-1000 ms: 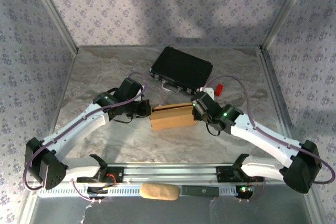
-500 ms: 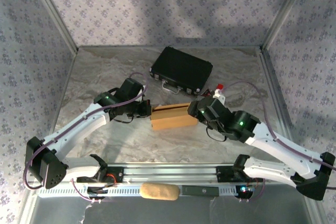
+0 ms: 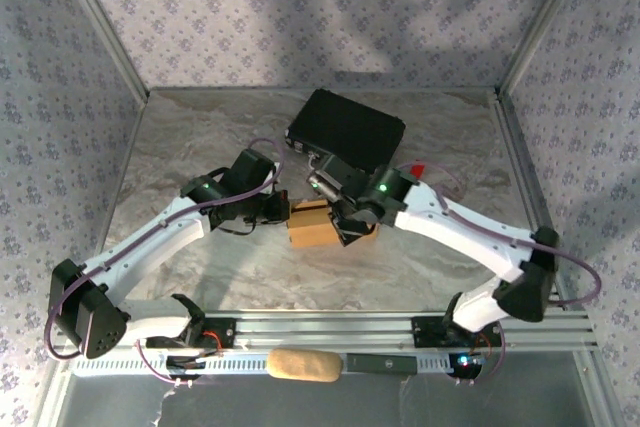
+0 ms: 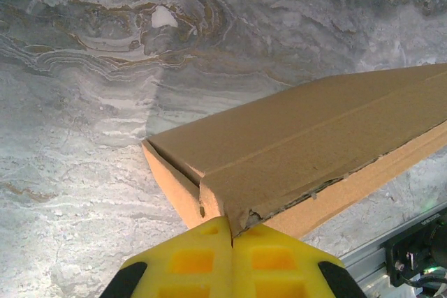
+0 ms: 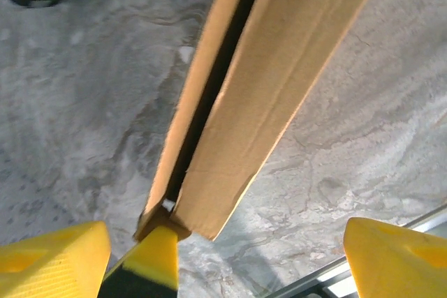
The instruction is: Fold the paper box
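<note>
Top view: the box (image 3: 312,225) lies mid-frame on the counter (image 3: 190,137), with a black case (image 3: 346,127) just above it. Left wrist: the left gripper (image 4: 230,234), pressed together, pinches the box's near corner at bottom centre. Right wrist: the right gripper (image 5: 223,259) is spread wide, with the box's end between its fingers.

The right tool (image 3: 343,219) released the right end of the paper box (image 3: 308,230) and spread its fingers wide. Its arm swung left, bringing the tool over the middle of the box.
</note>
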